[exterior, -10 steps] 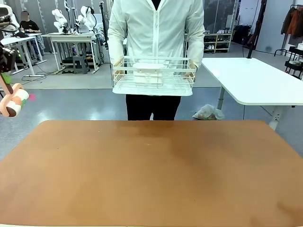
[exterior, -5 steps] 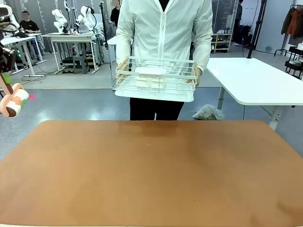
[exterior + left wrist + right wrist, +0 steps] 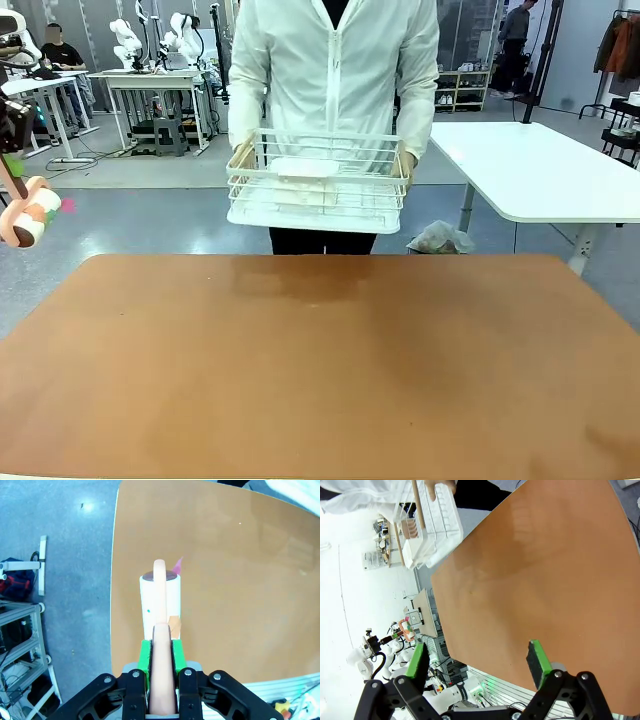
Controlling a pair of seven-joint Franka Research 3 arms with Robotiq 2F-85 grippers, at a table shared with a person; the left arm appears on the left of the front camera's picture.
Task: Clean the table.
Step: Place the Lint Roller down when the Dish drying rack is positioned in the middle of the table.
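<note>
From the front, the reddish-brown bench [image 3: 320, 370] fills the near half of the picture, its top bare. At its far side a person holds a white wire rack [image 3: 318, 185] in both hands, lifted off the top. At far left a roller [image 3: 32, 212] hangs in the air beside the bench's far left corner.

From the left wrist, the left pincer [image 3: 161, 650] is clamped tight on the roller's peach handle [image 3: 160, 575], a green pad on either side. The white drum points ahead, near the bench's left edge. Whether it touches the top I cannot tell; it looks apart.

From the right wrist, the right pincer [image 3: 476, 655] is spread wide with nothing in it, over the bench's near side.

The step in hand seems to be holding the roller still in the air before the cleaning. To do it well, I would lower it until the whole drum lies flat, then run straight overlapping lanes from the left edge. The handle should not twist between the pads. The lanes should stop short of the rack and the person's hands, with the right arm kept out of the way.
</note>
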